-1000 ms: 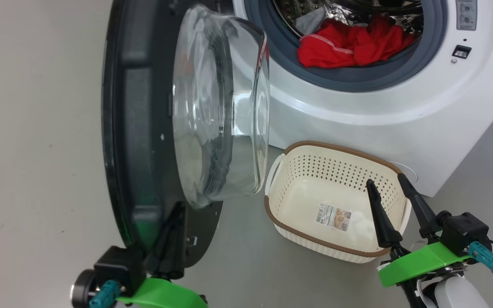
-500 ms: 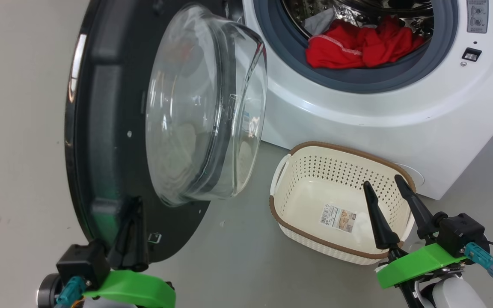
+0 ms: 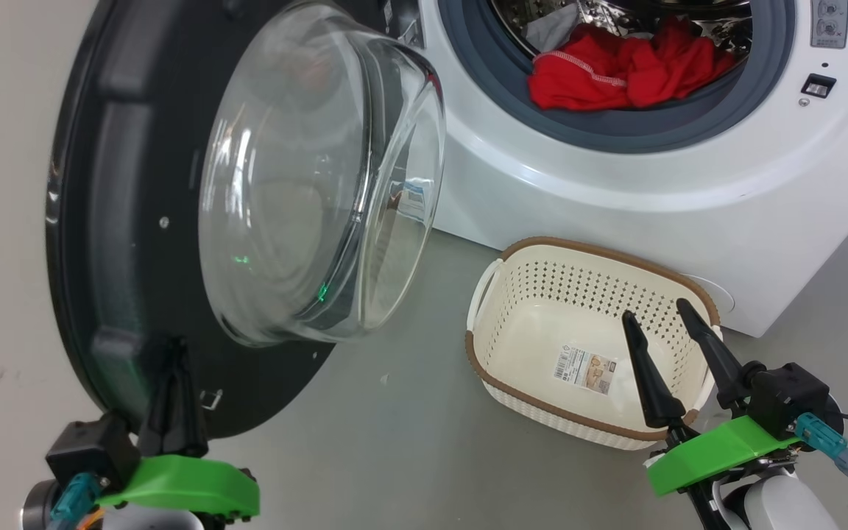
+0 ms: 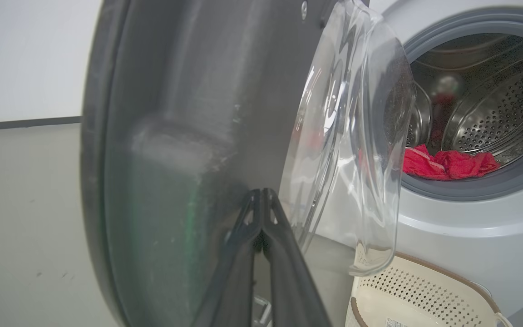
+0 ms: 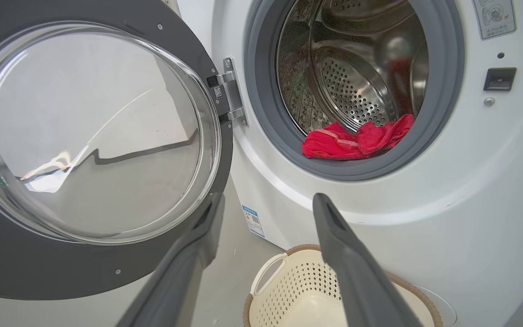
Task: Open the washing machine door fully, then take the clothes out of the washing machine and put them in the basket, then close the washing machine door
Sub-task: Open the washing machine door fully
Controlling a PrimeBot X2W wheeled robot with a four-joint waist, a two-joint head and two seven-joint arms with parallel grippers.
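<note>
The washing machine door (image 3: 122, 221) stands wide, left of the washing machine (image 3: 615, 191), probably near full swing. My left gripper (image 3: 176, 346), fingers pressed together, sits at the door's lower inner face. My right gripper (image 3: 654, 309) hangs spread over the bare basket (image 3: 586, 246) before the machine. The clothes (image 3: 615, 70) lie inside; unloading and closing remain.

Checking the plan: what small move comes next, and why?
Probably swing the door wider with the left claw: its shut fingers sit against the inner face, the door looks short of fully open, and the clothes lie in the drum.
</note>
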